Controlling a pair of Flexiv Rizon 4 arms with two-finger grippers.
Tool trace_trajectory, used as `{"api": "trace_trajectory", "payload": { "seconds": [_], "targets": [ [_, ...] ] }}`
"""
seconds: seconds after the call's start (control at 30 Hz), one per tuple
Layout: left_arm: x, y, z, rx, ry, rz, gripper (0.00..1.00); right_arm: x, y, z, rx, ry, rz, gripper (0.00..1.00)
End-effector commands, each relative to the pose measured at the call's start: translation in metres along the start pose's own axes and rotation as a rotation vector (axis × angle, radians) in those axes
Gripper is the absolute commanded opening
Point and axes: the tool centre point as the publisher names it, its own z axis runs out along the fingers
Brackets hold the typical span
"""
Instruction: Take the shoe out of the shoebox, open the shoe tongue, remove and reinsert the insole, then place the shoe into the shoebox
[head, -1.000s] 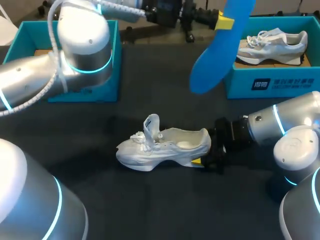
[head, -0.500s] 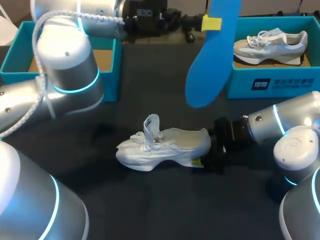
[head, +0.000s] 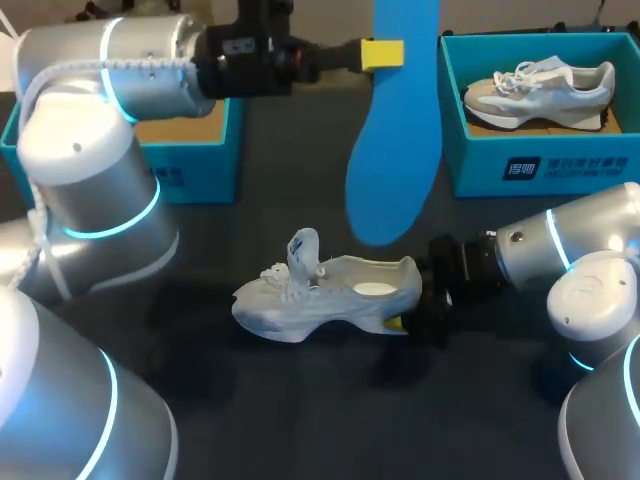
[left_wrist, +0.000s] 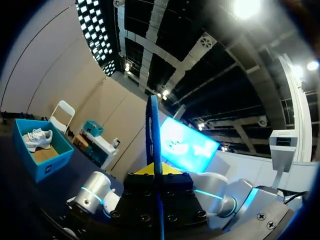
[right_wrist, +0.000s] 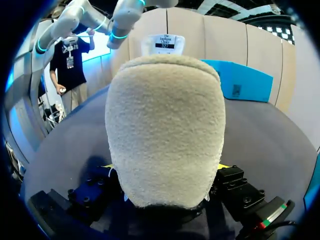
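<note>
A white shoe (head: 330, 295) lies on the dark table, toe to the left, tongue pulled up. My right gripper (head: 405, 318) is at its heel; in the right wrist view the fuzzy heel (right_wrist: 165, 130) fills the space between the fingers of this gripper (right_wrist: 165, 172), a yellow tip touching each side. My left gripper (head: 383, 53) hangs high above the table, shut on the top end of a blue insole (head: 390, 150), which dangles well above the shoe. In the left wrist view the insole (left_wrist: 154, 145) shows edge-on in that gripper (left_wrist: 159, 172).
A teal shoebox (head: 530, 165) at the back right holds a second beige and white shoe (head: 545, 90). Another teal box (head: 190, 170) stands at the back left, partly behind my left arm.
My left arm has swung the blue insole leftward, from beside the right shoebox to above the white shoe. The right arm and the shoe have stayed put.
</note>
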Motion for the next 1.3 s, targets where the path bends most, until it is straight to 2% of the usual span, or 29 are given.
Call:
{"api": "trace_trajectory", "payload": {
  "seconds": [0.03,0.23,0.3,0.4,0.6,0.9,1.3],
  "targets": [
    [0.004,0.005,-0.003,0.057,-0.005,0.0,0.0,0.0,-0.001,0.001,0.003,-0.002,0.0,0.0],
    [0.004,0.005,-0.003,0.057,-0.005,0.0,0.0,0.0,-0.001,0.001,0.003,-0.002,0.0,0.0],
    [0.004,0.012,-0.002,0.046,-0.005,-0.044,0.0,0.0,-0.001,0.001,0.003,-0.002,0.0,0.0],
    [0.01,0.018,-0.001,0.018,-0.03,-0.133,0.0,0.0,-0.001,0.001,0.003,-0.002,0.0,0.0],
    [0.03,0.018,-0.002,0.024,-0.047,-0.239,0.0,0.0,-0.001,0.001,0.003,-0.002,0.0,0.0],
    [0.059,0.014,-0.001,0.037,-0.076,-0.249,0.0,0.0,-0.001,0.001,0.003,-0.002,0.0,0.0],
    [0.07,0.017,-0.002,0.043,-0.074,-0.257,0.0,0.0,-0.001,0.001,0.003,-0.002,0.0,0.0]
  ]
}}
